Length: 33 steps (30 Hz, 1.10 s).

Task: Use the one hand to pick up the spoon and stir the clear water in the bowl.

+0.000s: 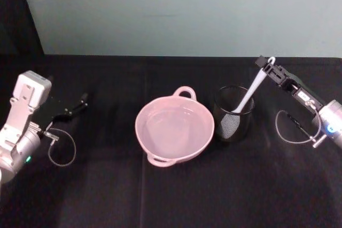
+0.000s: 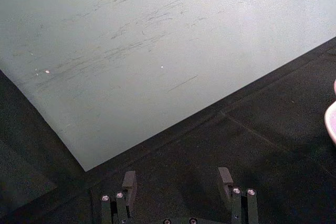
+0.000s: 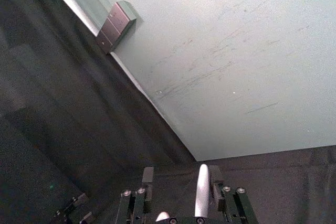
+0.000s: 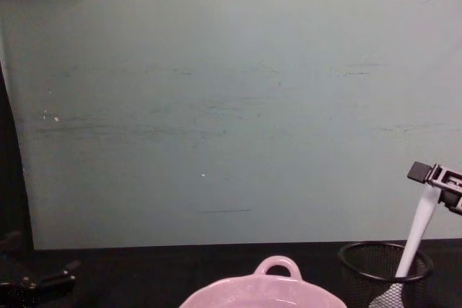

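While the head view shows the spoon [image 1: 251,93] in the mesh cup [image 1: 233,114], the right gripper [image 3: 177,181] shows open around its handle; left gripper [image 2: 177,179] open wide.

The spoon [image 1: 250,93] has its head sunk in the black mesh cup [image 1: 233,115] below the right tool [image 1: 265,67], blurred by the wire. The chest view's lower edge cuts off the bowl [image 4: 260,292] and cup. The water cannot be made out.
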Tool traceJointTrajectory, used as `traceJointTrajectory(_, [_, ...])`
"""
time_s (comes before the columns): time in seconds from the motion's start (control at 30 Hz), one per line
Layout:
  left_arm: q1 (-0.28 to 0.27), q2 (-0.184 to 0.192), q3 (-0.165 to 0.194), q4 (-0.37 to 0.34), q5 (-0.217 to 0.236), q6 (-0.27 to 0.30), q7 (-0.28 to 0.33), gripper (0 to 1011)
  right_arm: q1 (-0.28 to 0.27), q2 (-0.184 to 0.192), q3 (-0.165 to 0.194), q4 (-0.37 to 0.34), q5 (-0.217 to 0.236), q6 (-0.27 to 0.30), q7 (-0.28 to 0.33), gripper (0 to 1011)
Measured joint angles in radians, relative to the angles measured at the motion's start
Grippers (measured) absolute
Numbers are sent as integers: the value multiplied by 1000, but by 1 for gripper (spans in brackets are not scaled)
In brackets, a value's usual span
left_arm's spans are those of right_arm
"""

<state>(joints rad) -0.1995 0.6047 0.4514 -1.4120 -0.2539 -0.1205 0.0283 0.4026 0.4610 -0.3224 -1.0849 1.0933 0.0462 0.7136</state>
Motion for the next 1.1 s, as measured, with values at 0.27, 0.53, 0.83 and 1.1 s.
traceJointTrajectory(0.27, [0, 0, 0, 0, 0, 0, 0, 1011, 1, -5, -1, 19, 13, 3, 8, 891])
traceJointTrajectory(0.53, [0, 0, 0, 0, 0, 0, 0, 1011, -55, 18, 7, -55, 33, 13, -21, 1002])
traceJointTrajectory(0.83, [0, 0, 0, 0, 0, 0, 0, 1011, -198, 94, 44, -240, 50, -5, -121, 1002])
traceJointTrajectory(1.1, [0, 0, 0, 0, 0, 0, 0, 1011, -237, 163, 54, -287, -56, -40, -241, 1003])
